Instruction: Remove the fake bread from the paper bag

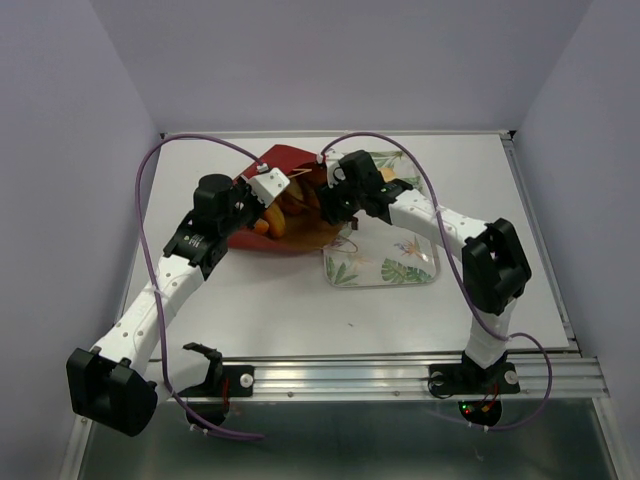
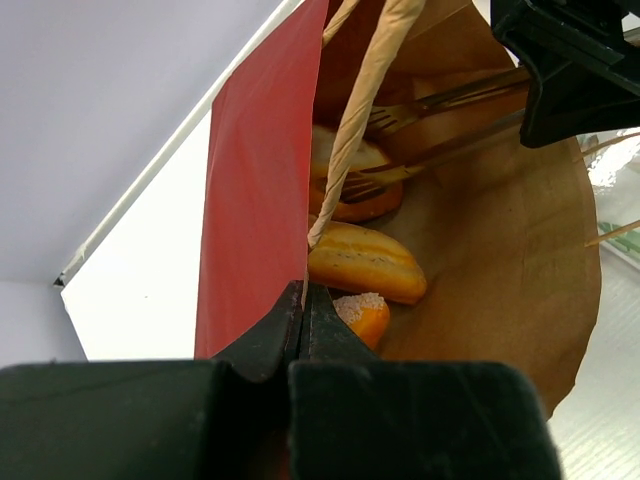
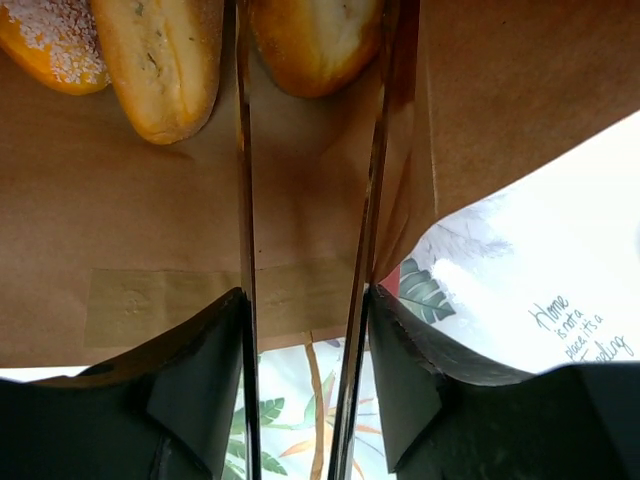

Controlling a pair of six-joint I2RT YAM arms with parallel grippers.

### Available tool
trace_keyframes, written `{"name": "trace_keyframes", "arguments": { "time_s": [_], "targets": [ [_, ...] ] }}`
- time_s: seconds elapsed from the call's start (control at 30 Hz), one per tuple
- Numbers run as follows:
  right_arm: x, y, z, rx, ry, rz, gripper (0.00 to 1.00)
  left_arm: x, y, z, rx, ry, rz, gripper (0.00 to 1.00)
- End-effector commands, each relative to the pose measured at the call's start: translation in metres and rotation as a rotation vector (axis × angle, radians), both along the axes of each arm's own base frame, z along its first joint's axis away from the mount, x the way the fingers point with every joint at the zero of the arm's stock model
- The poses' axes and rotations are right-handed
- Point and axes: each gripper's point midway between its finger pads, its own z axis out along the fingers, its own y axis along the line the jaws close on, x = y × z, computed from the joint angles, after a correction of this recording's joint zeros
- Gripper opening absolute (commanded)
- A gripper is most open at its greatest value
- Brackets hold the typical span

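Inside the paper bag [image 2: 255, 200], right gripper [image 3: 312, 30] open astride a golden loaf [image 3: 325, 60]; left gripper [image 2: 303, 300] clamped on the bag's rim. Risk: off-centre closure ejects the loaf or snags paper.

The paper bag [image 1: 283, 158], dark red outside and brown kraft inside, lies on its side at the far middle of the counter [image 1: 260, 310], mouth gaping. The fake bread [image 1: 268, 224] sits deep inside: a golden oblong loaf [image 2: 365, 262], a sugar-dusted orange piece [image 2: 360, 312] touching it, and a tan piece [image 2: 352, 195] behind. A twisted paper handle [image 2: 365, 100] crosses the opening.
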Motion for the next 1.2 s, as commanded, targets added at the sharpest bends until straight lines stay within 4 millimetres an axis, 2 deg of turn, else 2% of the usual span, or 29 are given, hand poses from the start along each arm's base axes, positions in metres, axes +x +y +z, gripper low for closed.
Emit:
{"name": "trace_keyframes", "arguments": {
  "time_s": [0.0, 0.27, 0.3, 0.67, 0.9, 0.97, 1.17],
  "targets": [
    [0.010, 0.023, 0.020, 0.076, -0.063, 0.034, 0.53, 0.007, -0.010, 0.043, -0.049, -0.131, -0.044, 0.00],
    [0.012, 0.030, 0.026, 0.103, -0.062, 0.046, 0.39, 0.006, -0.009, 0.045, -0.049, -0.136, -0.040, 0.00],
    [0.010, 0.031, 0.028, 0.112, -0.061, 0.054, 0.35, 0.007, -0.008, 0.044, -0.047, -0.135, -0.037, 0.00],
    [0.001, 0.034, 0.058, 0.156, -0.093, 0.069, 0.20, 0.010, -0.008, 0.047, -0.049, -0.153, -0.030, 0.00],
    [0.000, 0.032, 0.073, 0.194, -0.082, 0.030, 0.15, 0.013, -0.005, 0.042, -0.035, -0.145, -0.010, 0.00],
    [0.000, 0.035, 0.076, 0.209, -0.076, 0.027, 0.11, 0.012, -0.005, 0.042, -0.036, -0.146, -0.014, 0.00],
    [0.002, 0.036, 0.090, 0.232, -0.092, 0.017, 0.09, 0.012, -0.005, 0.039, -0.038, -0.135, -0.011, 0.00]
  ]
}}
